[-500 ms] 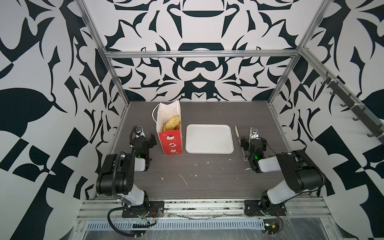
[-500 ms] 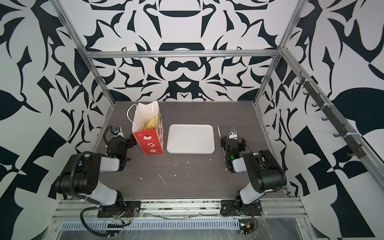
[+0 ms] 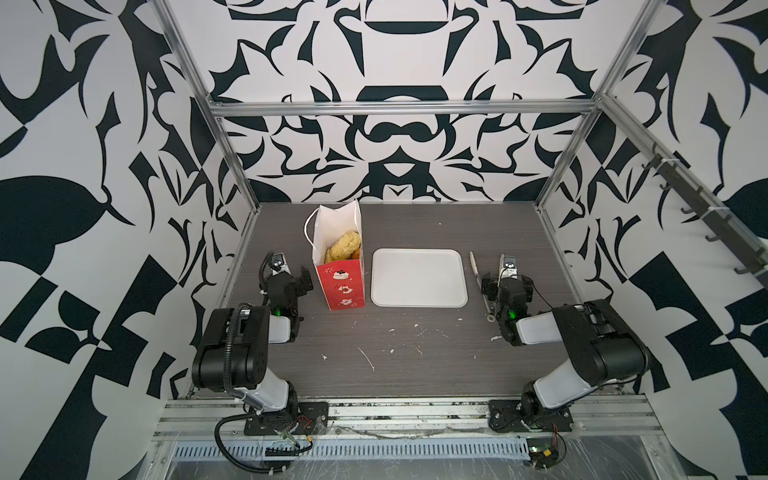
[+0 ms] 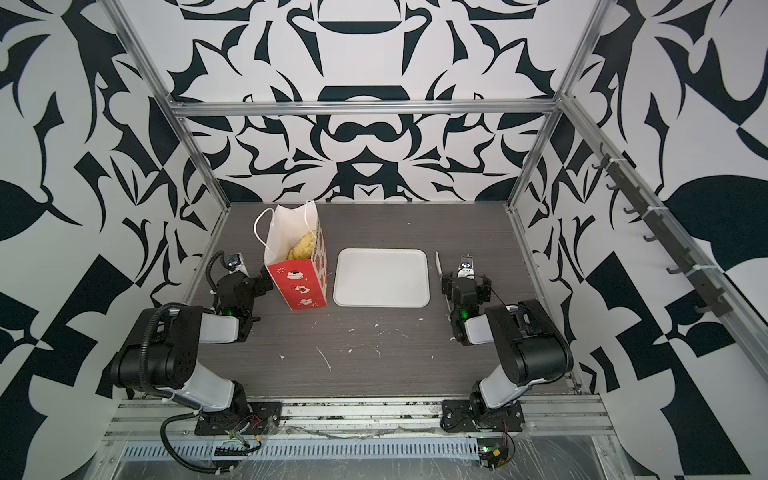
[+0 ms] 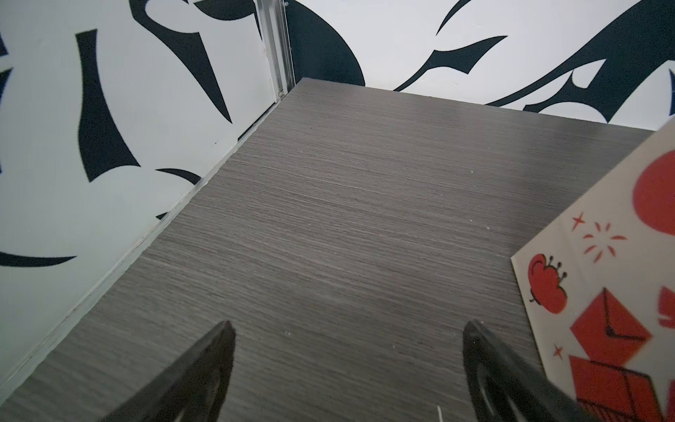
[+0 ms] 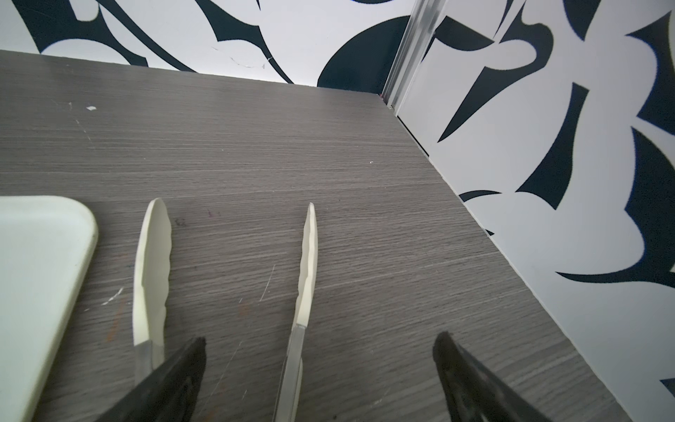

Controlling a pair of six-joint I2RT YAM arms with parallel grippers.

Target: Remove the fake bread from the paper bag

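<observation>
Enclosure walls [image 3: 395, 137]: white panels with a bold black abstract leaf pattern, on three sides.
Frame [image 3: 399, 109]: aluminium profile, upright corner posts, one back crossbar.
Tabletop [image 3: 415, 374]: dark grey woodgrain, flecked with white scuffs [image 3: 368, 359].
Hook rail [image 3: 706, 204]: dark, fixed along the right-hand wall.
Lighting: even, diffuse.

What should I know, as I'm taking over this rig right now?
Left gripper: open, empty, low beside the tall red paper bag with white inside.
Right gripper: open, over the white-tipped metal tongs lying on the grey wood-grain table, not gripping them.
Glossy golden fake bread: inside the upright bag; count hidden. The flat white tray, right of the bag, holds nothing.
Done: no bread out yet. Left: all of it.
</observation>
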